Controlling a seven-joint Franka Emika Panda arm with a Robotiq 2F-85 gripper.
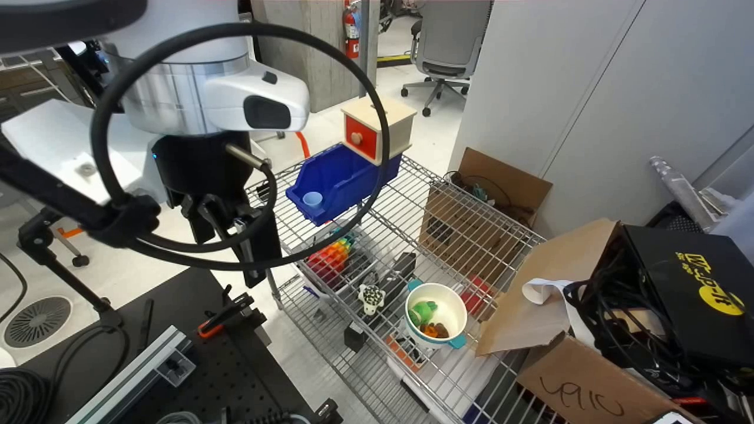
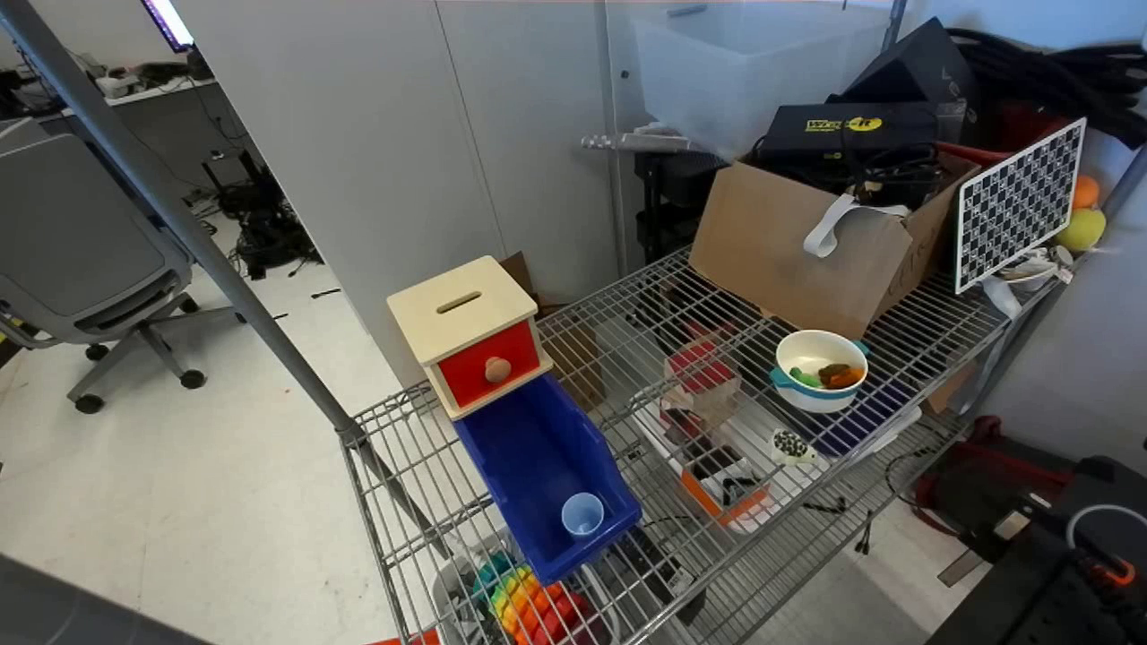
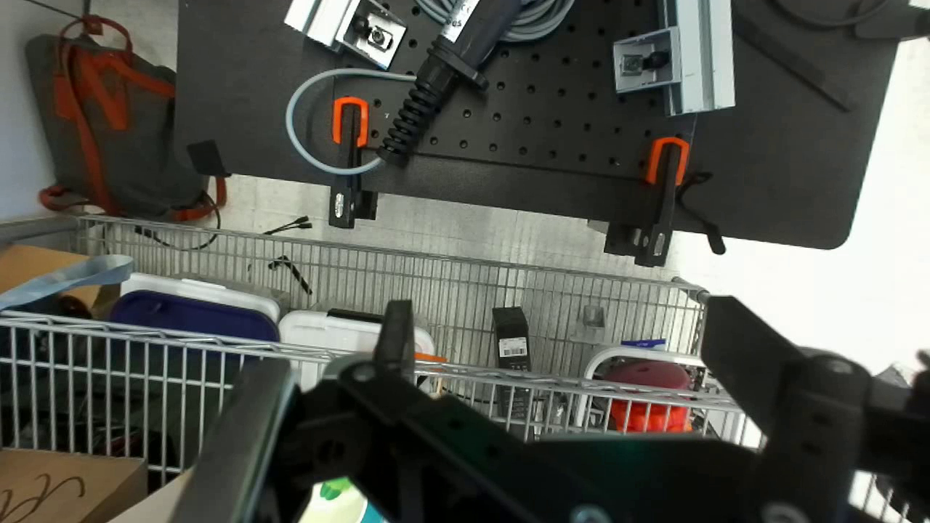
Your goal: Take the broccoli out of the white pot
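Gripper (image 3: 561,319) spread and empty; broccoli (image 1: 423,312) lying in the white pot (image 1: 451,303).

From the left in an exterior view: the gripper hangs well apart from the pot, and its wide stance could catch the rim on the way in, tipping a pot that seems merely set on the wire shelf (image 1: 383,212). Next, the blue bin (image 1: 330,176) holds a pale blue cup (image 1: 313,199). A spotted toy (image 1: 371,297) sits near the pot, where a low finger could knock it. The broccoli lies by the pot's left inner wall; brown and orange pieces (image 1: 436,331) lie close beside it, so a pinch might bring one along. At right, a cardboard flap (image 1: 518,321) stands just beside the pot, narrowing the room.
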